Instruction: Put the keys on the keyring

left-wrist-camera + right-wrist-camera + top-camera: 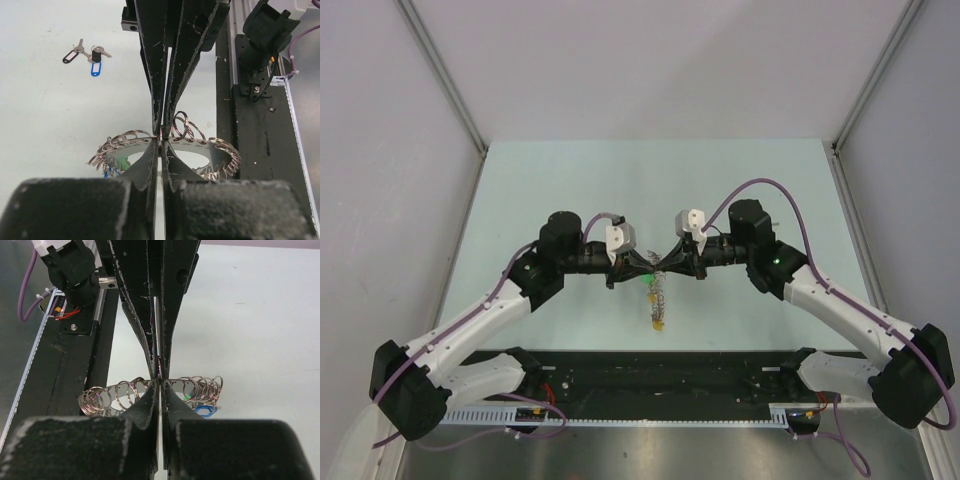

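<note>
From above, the two arms reach in over the pale green desk [570,180] and meet tip to tip near its middle. The left gripper [645,262] and the right gripper [670,262] point straight at each other, almost touching. The keyring [658,298] hangs just under the meeting point as a thin silvery cluster running toward the near edge, with a green tag at the top and yellow ones at the lower end. In the left wrist view, the left gripper's own fingers [145,165] rise from the bottom and are drawn in to a thin slit, their tips pinching the top edge of the keyring, a flat silver loop threaded with many small split rings. The right gripper comes down from the top of this view, its jaws likewise narrowed to a sliver, and it nips the ring at the same spot, tip against tip. Far off on the desk at the upper left lie the keys [89,54], loose and close together, with a black tag [70,56] and a blue tag [96,68]. In the right wrist view, the right gripper's fingers [175,405] are pressed nearly together on the ring's band, with the left gripper clamped on it opposite them. Split rings bunch to either side, and a blue tag shows under the right bunch.
</note>
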